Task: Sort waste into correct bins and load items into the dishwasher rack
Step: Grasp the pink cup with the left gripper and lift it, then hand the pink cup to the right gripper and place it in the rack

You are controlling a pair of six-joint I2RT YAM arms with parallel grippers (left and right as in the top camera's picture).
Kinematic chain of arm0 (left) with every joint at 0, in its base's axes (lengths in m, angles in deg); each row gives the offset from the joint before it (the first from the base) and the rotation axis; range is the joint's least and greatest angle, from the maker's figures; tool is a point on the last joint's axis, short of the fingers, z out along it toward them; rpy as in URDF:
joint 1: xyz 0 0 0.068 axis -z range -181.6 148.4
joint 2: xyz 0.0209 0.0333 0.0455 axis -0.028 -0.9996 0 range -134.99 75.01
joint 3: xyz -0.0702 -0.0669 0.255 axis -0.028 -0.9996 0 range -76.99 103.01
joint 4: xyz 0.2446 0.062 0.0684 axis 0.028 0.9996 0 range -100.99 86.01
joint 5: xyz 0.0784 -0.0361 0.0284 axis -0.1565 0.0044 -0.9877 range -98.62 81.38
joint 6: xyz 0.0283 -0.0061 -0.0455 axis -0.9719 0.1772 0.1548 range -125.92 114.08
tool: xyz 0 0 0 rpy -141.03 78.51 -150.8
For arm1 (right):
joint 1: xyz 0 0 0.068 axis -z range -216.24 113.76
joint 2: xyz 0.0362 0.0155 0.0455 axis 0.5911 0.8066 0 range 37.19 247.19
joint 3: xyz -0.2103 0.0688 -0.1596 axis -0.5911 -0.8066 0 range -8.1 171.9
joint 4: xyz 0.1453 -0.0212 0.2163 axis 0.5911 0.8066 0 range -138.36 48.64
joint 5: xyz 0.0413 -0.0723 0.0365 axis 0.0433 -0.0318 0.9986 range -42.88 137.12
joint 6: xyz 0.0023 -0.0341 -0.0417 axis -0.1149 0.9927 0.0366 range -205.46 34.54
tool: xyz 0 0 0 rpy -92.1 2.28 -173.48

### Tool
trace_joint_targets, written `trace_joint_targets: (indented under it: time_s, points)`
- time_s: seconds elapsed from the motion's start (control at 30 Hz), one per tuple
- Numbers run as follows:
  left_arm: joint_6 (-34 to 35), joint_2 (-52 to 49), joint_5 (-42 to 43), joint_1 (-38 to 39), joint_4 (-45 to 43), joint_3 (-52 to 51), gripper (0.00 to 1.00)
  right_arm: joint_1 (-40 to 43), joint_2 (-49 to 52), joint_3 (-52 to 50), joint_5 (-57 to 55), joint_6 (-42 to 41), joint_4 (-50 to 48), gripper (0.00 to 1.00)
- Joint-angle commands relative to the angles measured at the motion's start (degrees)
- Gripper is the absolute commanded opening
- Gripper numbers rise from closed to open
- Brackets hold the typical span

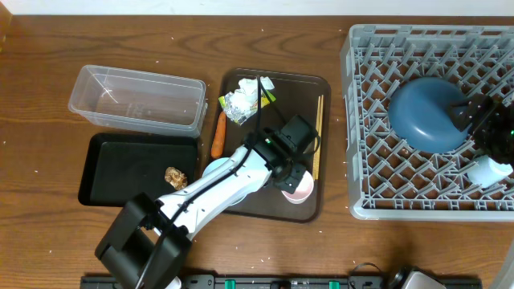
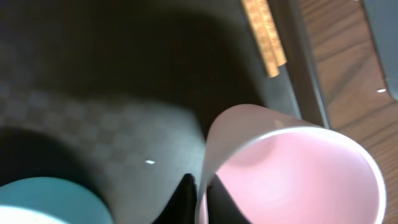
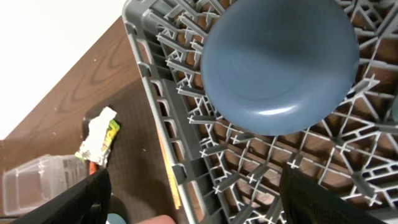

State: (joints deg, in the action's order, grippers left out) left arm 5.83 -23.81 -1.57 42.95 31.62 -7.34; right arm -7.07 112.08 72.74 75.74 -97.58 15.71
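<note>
My left gripper (image 1: 287, 178) (image 2: 200, 194) is shut on the rim wall of the small pink-inside cup (image 1: 299, 189) (image 2: 298, 177), which sits on the brown serving tray (image 1: 309, 205). The small blue-inside cup (image 1: 215, 167) (image 2: 37, 199) stands to its left. The chopsticks (image 1: 317, 144) (image 2: 264, 37) lie along the tray's right side. The crumpled wrapper (image 1: 245, 100) (image 3: 99, 138) and the carrot (image 1: 218, 134) lie at the tray's left. The dark-blue plate (image 1: 430, 112) (image 3: 280, 62) and the white bowl (image 1: 490, 170) are in the grey dishwasher rack (image 1: 365, 160). My right gripper (image 3: 205, 199) is open and empty above the rack.
The clear tub (image 1: 136, 96) stands at the back left. The black tray (image 1: 120, 168) in front of it holds a brown food scrap (image 1: 175, 177). My left arm crosses the serving tray's lower left corner. I cannot make out any rice grains.
</note>
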Motion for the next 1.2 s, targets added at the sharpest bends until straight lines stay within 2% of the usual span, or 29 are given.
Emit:
trace_joint_targets:
  time_s: [0.0, 0.13, 0.27, 0.37, 0.5, 0.63, 0.8, 1.1, 1.17]
  points:
    - [-0.1, 3.1, -0.1, -4.3, 1.8, 3.9, 0.06, -0.7, 0.0, 0.7, 0.4, 5.4, 0.2, 0.8]
    - [-0.1, 9.3, 11.9, -13.8, 1.6, 7.6, 0.06, -0.9, 0.0, 0.7, 8.1, 8.6, 0.2, 0.75]
    - [-0.2, 13.8, 32.8, -25.2, -2.5, 8.0, 0.06, -4.2, 0.0, 0.7, 17.8, 13.9, 0.2, 0.74]
    - [-0.1, 14.2, 50.5, -32.0, -5.3, 8.0, 0.06, -10.2, 0.0, 0.7, 25.0, 18.2, 0.0, 0.71]
    - [-0.1, 13.6, 65.1, -35.4, -7.6, 8.0, 0.05, -20.2, 0.0, 0.7, 27.4, 19.5, -3.6, 0.72]
    - [-0.1, 13.6, 74.3, -35.5, -10.9, 8.0, 0.06, -29.0, 0.0, 0.7, 31.6, 19.7, -11.0, 0.73]
    - [-0.1, 13.6, 80.9, -35.5, -13.3, 8.0, 0.06, -36.2, 0.0, 0.7, 33.2, 21.0, -17.5, 0.77]
    - [-0.1, 13.6, 83.0, -35.5, -15.3, 8.0, 0.06, -43.6, 0.0, 0.7, 35.1, 25.0, -19.8, 0.76]
    - [-0.1, 13.6, 83.0, -35.5, -15.6, 8.0, 0.06, -44.6, 0.0, 0.7, 35.1, 25.7, -19.8, 0.78]
